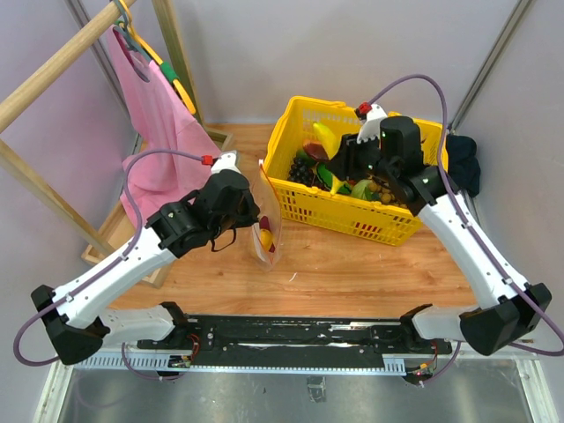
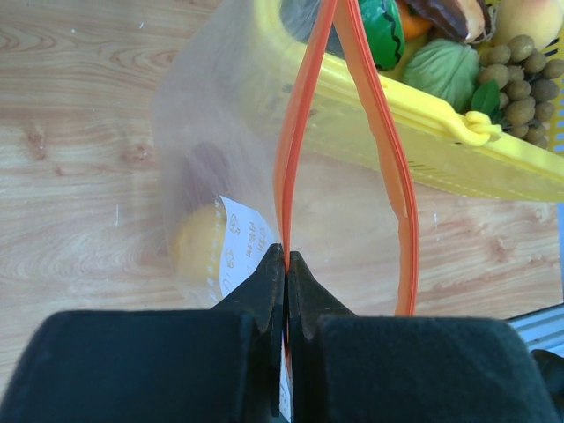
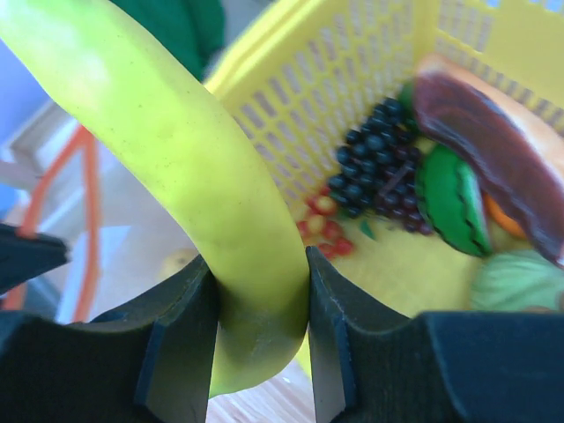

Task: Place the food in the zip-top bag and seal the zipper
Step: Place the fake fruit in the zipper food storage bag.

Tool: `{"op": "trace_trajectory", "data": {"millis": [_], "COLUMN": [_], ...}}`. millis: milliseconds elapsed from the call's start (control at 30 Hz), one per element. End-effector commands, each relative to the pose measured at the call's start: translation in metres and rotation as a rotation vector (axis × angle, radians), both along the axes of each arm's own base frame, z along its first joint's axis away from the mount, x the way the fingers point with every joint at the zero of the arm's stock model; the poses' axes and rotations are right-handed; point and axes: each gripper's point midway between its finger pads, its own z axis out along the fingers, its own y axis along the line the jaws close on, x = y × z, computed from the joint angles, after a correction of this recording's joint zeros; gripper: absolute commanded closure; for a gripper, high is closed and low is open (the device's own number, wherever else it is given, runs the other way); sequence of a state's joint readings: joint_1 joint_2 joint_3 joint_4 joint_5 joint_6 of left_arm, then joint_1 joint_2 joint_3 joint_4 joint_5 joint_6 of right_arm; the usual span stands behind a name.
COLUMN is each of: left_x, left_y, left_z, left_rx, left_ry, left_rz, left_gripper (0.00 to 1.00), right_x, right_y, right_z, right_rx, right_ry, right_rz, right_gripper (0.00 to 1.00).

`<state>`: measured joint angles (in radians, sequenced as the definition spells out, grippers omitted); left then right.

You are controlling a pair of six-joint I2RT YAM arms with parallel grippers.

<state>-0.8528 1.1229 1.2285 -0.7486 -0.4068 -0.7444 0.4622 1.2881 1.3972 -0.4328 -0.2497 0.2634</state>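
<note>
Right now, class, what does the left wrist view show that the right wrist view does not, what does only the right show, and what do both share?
Only the left wrist view shows the left end effector shut on the zipper, a white label showing through the zip-top bag, and a tan ball cluster. Only the right wrist view shows the right end effector gripping a yellow-green banana, and a dark grape bunch. Both show the yellow basket, the zipper's open loop and a striped green piece.
</note>
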Motion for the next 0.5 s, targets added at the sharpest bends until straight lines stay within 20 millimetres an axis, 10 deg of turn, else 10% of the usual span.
{"op": "trace_trajectory", "data": {"millis": [0, 467], "left_x": [0.006, 0.006], "left_y": [0.000, -0.003], "left_z": [0.017, 0.018], "left_rx": [-0.065, -0.097], "left_ry": [-0.054, -0.066], "left_rz": [0.027, 0.025], "left_gripper": [1.00, 1.00], "right_x": [-0.021, -0.073], "right_y": [0.047, 0.118], "right_z": [0.042, 0.067], "right_rx": [0.243, 0.454], "right_ry": [-0.086, -0.161], "right_rz": [0.168, 0.482], "right_gripper": [0.99, 0.98]}}
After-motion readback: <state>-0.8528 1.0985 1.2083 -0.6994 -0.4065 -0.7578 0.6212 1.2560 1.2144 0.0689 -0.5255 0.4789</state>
